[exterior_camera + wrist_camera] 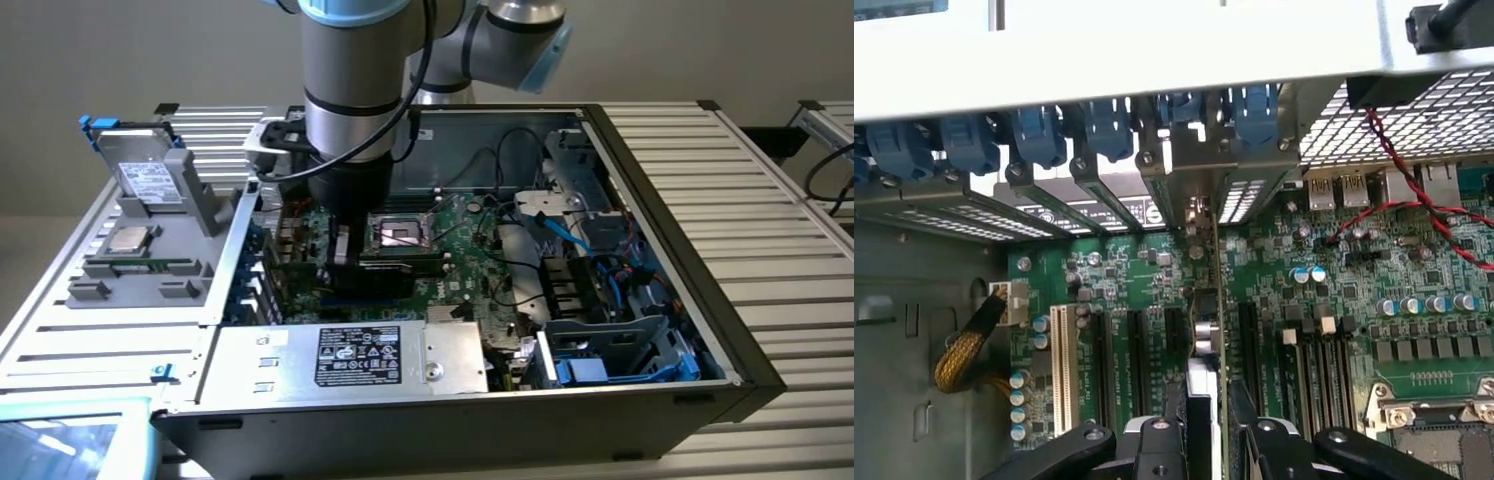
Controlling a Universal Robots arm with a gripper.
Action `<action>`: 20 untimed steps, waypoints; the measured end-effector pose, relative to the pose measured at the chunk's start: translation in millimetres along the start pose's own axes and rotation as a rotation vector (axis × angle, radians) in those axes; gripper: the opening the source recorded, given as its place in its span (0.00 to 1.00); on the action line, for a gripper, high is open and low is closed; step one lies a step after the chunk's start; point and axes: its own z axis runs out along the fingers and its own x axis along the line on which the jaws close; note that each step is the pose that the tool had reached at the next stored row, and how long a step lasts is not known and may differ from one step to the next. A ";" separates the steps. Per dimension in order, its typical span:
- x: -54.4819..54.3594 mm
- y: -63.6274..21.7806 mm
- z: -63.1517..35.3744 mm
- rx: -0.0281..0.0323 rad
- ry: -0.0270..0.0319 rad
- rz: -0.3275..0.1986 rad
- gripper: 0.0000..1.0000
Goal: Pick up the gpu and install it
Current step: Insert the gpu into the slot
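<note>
Green-edged gpu [1213,300] pinched edge-on in my hand [1207,402], directly ahead of my fingers, long axis toward the rear slot brackets [1154,190], over motherboard [461,255] slots, centre-left of the exterior frame.

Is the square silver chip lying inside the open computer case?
No, the square silver chip rests on the grey tray outside the computer case.
</note>
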 end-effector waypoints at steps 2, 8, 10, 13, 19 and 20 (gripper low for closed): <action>-0.2 -0.1 0.6 0.0006 -0.0010 0.000 0.28; -0.2 -0.2 0.9 -0.0011 -0.0009 0.000 0.28; -0.2 -0.1 0.6 -0.0029 -0.0013 -0.001 0.28; -0.1 0.1 -1.1 -0.0066 -0.0011 -0.001 0.28; 0.7 0.2 -2.1 -0.0142 0.0002 -0.001 0.28; 1.0 0.1 -2.2 -0.0149 0.0003 -0.001 0.28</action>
